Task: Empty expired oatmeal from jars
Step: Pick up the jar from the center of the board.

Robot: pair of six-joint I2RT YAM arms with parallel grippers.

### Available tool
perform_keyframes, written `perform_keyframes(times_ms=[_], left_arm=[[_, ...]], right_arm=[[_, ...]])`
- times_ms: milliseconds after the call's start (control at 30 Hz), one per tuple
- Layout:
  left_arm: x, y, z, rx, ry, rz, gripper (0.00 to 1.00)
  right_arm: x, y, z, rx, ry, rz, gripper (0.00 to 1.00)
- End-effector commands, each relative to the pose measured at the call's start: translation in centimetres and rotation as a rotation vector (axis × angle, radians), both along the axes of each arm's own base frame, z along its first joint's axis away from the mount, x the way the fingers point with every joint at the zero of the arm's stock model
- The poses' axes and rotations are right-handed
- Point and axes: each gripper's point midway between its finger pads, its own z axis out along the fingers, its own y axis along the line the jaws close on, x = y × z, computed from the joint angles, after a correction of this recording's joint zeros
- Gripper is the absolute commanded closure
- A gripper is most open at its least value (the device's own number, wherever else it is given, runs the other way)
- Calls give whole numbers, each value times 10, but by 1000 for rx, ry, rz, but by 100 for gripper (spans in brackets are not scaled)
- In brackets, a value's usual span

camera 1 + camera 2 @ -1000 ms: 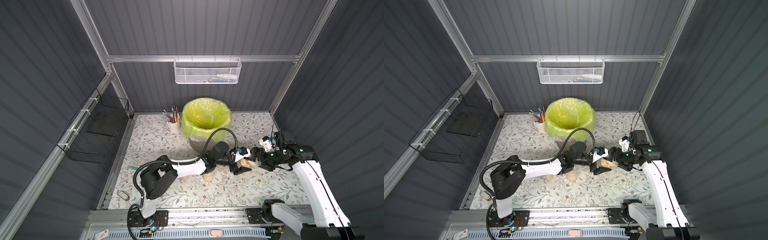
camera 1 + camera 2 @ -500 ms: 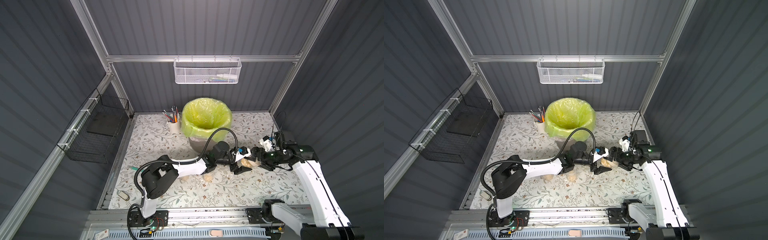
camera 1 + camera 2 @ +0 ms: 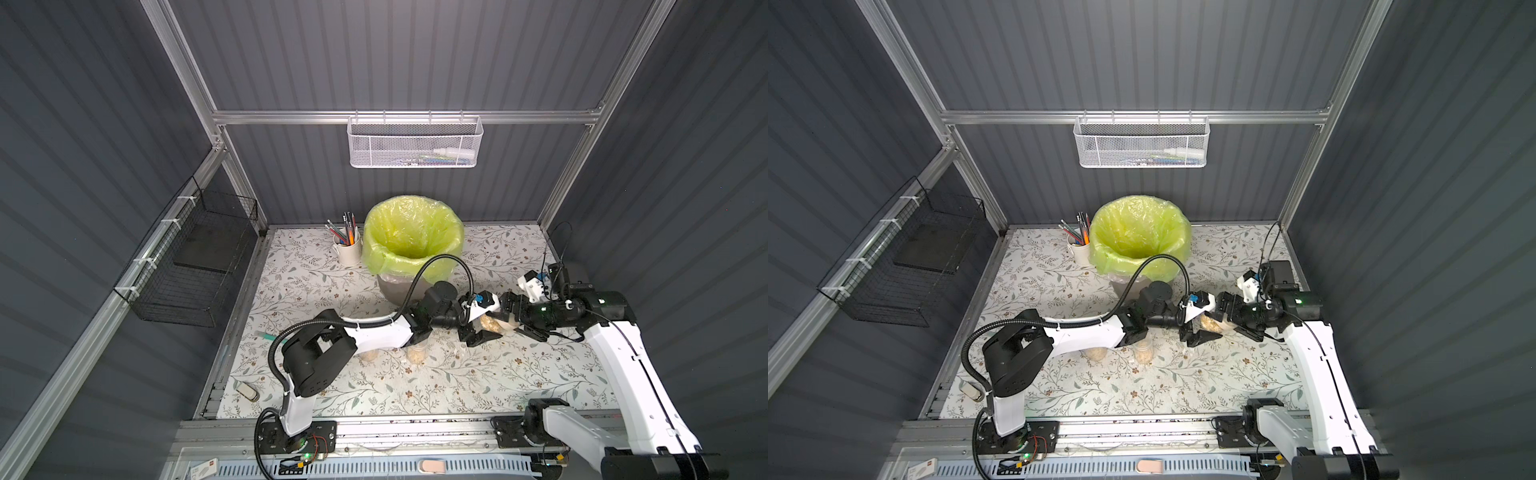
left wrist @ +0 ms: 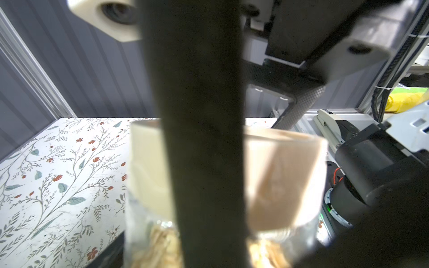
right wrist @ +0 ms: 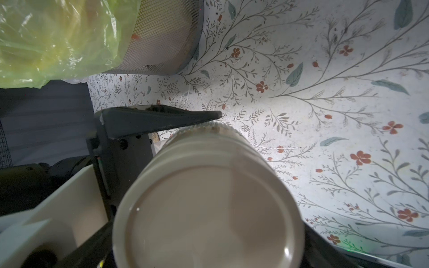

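three jars (image 3: 417,351) hold oatmeal (image 4: 162,243); left gripper (image 3: 482,322) clamps squat jar (image 3: 492,325); right gripper (image 3: 519,320) at lid (image 5: 206,213), state unclear.

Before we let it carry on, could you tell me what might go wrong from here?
The left gripper holds the jar on its side over the table, not the bin; if the lid comes off here, oatmeal could spill. The left arm lies close over two standing jars and might knock them.

You find no text, label, brand or number that can be read here. The small white card (image 3: 204,469) by the front rail carries a red mark, too small to read.
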Motion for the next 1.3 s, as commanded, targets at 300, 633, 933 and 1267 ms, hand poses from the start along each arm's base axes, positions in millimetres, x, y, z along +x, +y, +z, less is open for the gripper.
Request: perform_keyframes(times_ms=[300, 633, 933, 1267], left_arm=[[3, 0, 14, -60, -26, 12, 77], [8, 2, 19, -89, -44, 41, 80], [16, 5, 27, -121, -69, 92, 80], [23, 9, 29, -138, -80, 135, 80]], right_arm=[[-6, 4, 0, 14, -26, 26, 1], [-17, 4, -2, 17, -18, 38, 1], [-27, 5, -6, 24, -15, 38, 1], [-35, 3, -6, 17, -14, 28, 1]])
